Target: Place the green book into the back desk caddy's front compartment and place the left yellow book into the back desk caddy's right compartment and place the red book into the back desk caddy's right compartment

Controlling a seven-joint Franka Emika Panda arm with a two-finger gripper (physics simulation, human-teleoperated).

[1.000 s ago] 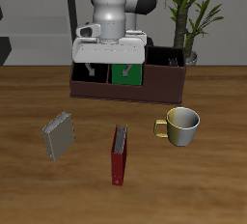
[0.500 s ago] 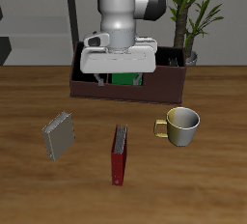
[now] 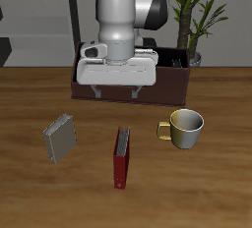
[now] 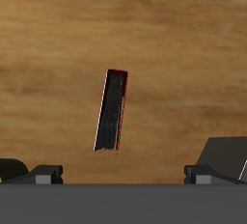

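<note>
1. Presently: red book (image 3: pixel 121 156) on the table (image 3: pixel 212 183), page edges up, near the mug (image 3: pixel 182 127).
2. Handling: probably stiff, light; pinch across its covers.
3. Hand (image 3: pixel 115 92): open, empty, above it.

Front-high camera and downward wrist camera share the red book (image 3: pixel 121 156) (image 4: pixel 112 110).

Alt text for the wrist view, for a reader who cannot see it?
A slim red book stands on its edge on the bare wooden table, seen from above, page edges up and slightly tilted. A corner of a grey book shows at the frame's edge.
</note>
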